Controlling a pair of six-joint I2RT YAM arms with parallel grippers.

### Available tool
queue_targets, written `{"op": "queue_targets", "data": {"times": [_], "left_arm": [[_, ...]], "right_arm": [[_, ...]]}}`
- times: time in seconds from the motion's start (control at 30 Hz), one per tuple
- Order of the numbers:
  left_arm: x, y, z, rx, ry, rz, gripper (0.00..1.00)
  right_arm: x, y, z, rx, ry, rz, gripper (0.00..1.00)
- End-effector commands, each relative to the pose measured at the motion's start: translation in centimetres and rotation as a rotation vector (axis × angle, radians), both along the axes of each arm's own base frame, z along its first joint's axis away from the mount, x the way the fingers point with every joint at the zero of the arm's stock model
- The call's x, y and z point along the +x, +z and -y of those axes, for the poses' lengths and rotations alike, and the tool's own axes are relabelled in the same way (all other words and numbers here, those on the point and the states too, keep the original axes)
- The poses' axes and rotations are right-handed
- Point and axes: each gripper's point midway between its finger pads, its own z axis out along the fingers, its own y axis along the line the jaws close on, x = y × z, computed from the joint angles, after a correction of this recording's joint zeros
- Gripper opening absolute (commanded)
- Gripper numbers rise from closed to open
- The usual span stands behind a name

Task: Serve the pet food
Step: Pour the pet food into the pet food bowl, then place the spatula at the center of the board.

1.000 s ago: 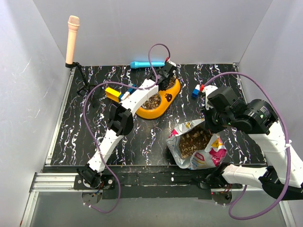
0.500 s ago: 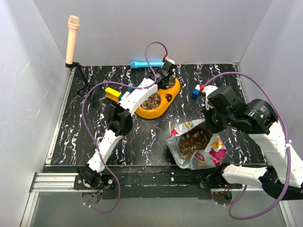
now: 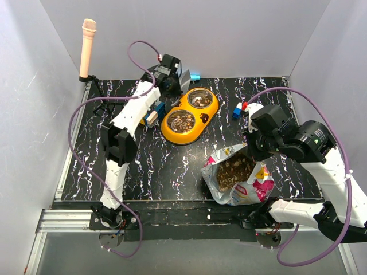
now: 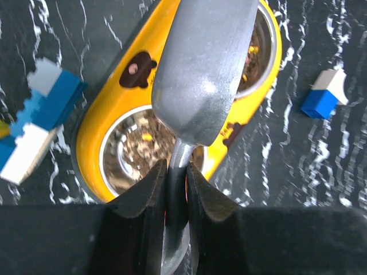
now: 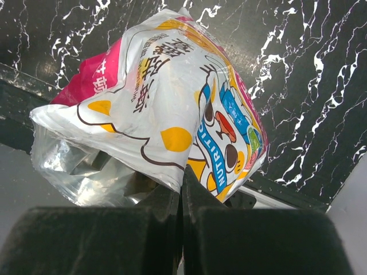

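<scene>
1. Currently, the pet food [image 3: 234, 172] is showing as a loose heap of small tan-brown pellets inside the open bag [image 3: 255, 186], at the lower right of the overhead view.
2. More of the same brown pellets are lying in both round metal dishes of the yellow double bowl [image 3: 184, 137] near the top middle; the wrist view is showing them thinly scattered over the shiny dish bottoms [image 4: 143, 154].
3. The left gripper [image 4: 175, 169] is clenching the thin handle of a metal scoop [image 4: 203, 69], whose grey scoop end is hanging over the yellow bowl [image 4: 92, 123] in that view.
4. In the overhead view that gripper [image 3: 174, 77] is sitting at the upper left of the bowl, close to the back wall.
5. The right gripper [image 5: 181, 177] is pinching the edge of the white, pink and blue bag [image 5: 172, 114] with its jaws pressed tight, holding the mouth up.
6. A blue and white block [image 4: 324, 94] is lying on the black marbled table [image 3: 172, 172], apart from the bowl.
</scene>
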Motion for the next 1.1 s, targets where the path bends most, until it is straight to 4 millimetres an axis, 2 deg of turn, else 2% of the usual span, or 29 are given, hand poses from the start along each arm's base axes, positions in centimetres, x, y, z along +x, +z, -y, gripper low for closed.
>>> {"op": "queue_targets", "data": {"times": [0.0,0.13,0.23,0.27,0.3,0.43,0.53,0.73,0.97,1.03,1.07], "left_arm": [[-4.3,6.0,1.6,-0.308,-0.033,-0.066,0.0],[-6.4,7.3,1.2,-0.494,-0.048,-0.142,0.0],[-7.9,9.3,0.1,-0.655,-0.032,-0.158,0.0],[-8.5,10.9,-0.5,-0.715,-0.041,-0.138,0.0],[-9.1,11.6,-0.8,-0.756,-0.044,-0.133,0.0],[-11.4,12.7,-2.0,-0.802,-0.052,-0.136,0.0],[-13.8,12.7,-2.9,-0.833,-0.038,-0.157,0.0],[-19.6,10.0,-4.5,-0.889,0.022,-0.24,0.0],[-25.7,6.8,-6.1,-0.91,0.043,-0.306,0.0],[-27.3,5.2,-7.1,-0.871,0.093,-0.328,0.0],[-28.1,3.7,-7.7,-0.841,0.143,-0.368,0.0]], "right_arm": [[3.3,6.0,-3.7,0.292,-0.02,0.241,0.01],[3.6,5.8,-4.1,0.295,-0.019,0.245,0.01],[3.9,5.6,-4.3,0.292,-0.017,0.241,0.01],[3.9,5.6,-4.5,0.294,-0.015,0.237,0.01],[4.0,5.5,-4.5,0.293,-0.018,0.233,0.01],[4.1,5.6,-4.5,0.291,-0.024,0.225,0.01],[4.1,5.6,-4.5,0.295,-0.032,0.205,0.01],[4.6,5.3,-3.6,0.272,-0.084,0.159,0.01],[6.9,7.1,-1.2,0.223,-0.178,0.181,0.01],[7.7,7.7,-0.4,0.212,-0.215,0.192,0.01],[8.0,7.8,-0.2,0.214,-0.231,0.195,0.01]]}}
